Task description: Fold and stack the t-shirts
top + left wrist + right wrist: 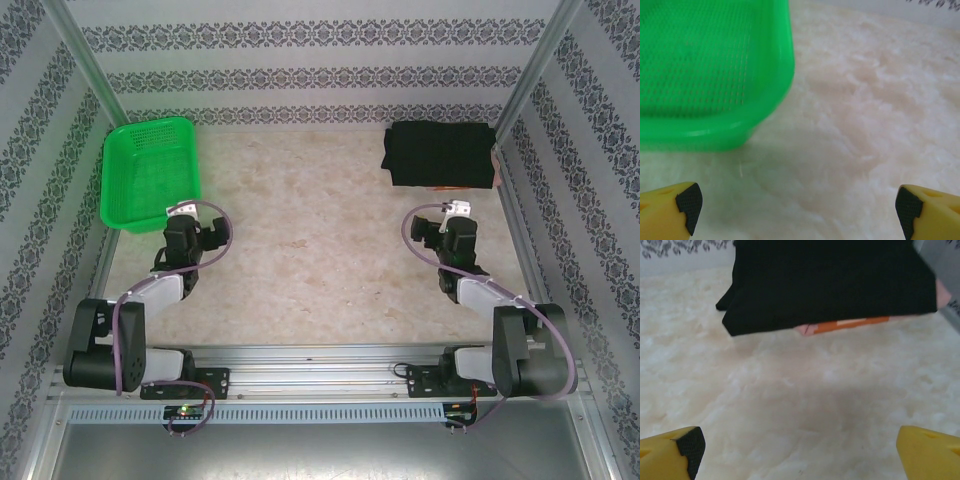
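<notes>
I see the large plain black cloth t-shirt (440,153) folded into a tidy rectangle at the far right corner of the pale marbled counter (320,270), close to the right wall. It lies on top of the dusty-pink cloth t-shirt (807,329), of which a thin edge with an orange strip peeks out along the near side. My right gripper (455,208) hangs just in front of this stack, jaws spread wide and grasping nothing, apart from the cloth. My left gripper (183,210) is likewise released and empty, just beside the near right corner of the bright green plastic mesh basket (150,124), which stands at the far left.
</notes>
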